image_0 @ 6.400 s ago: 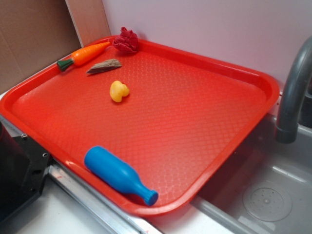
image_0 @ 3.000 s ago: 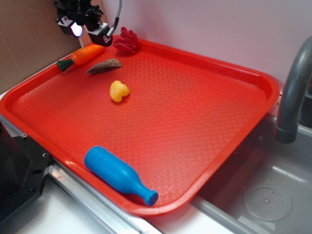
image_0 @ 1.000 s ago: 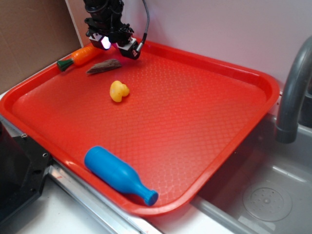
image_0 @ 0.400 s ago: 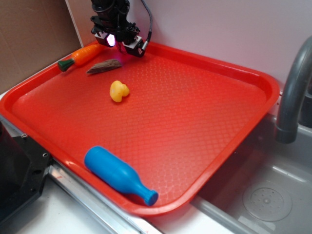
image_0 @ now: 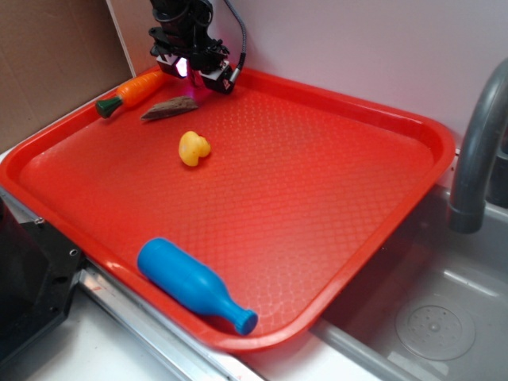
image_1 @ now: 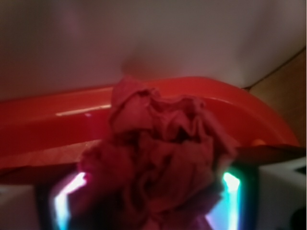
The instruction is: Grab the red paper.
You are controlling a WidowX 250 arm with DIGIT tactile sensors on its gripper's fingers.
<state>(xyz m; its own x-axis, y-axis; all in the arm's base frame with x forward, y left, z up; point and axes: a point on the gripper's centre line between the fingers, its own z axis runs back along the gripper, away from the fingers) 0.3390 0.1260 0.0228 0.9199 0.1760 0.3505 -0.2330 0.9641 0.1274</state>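
Beside a sink, a red tray (image_0: 333, 119) is lying on the counter. Gripper (image_0: 196, 73) is hanging at the tray's far-left corner, fingers (image_1: 62, 206) spread either side of the red paper (image_1: 158, 163); whether they are pressing it cannot be determined. Carrot (image_0: 131, 91) and brown scrap (image_0: 170, 108) are lying just beside. Yellow duck (image_0: 193, 148) is sitting nearer; blue bottle (image_0: 194, 285) is resting at the front rim.
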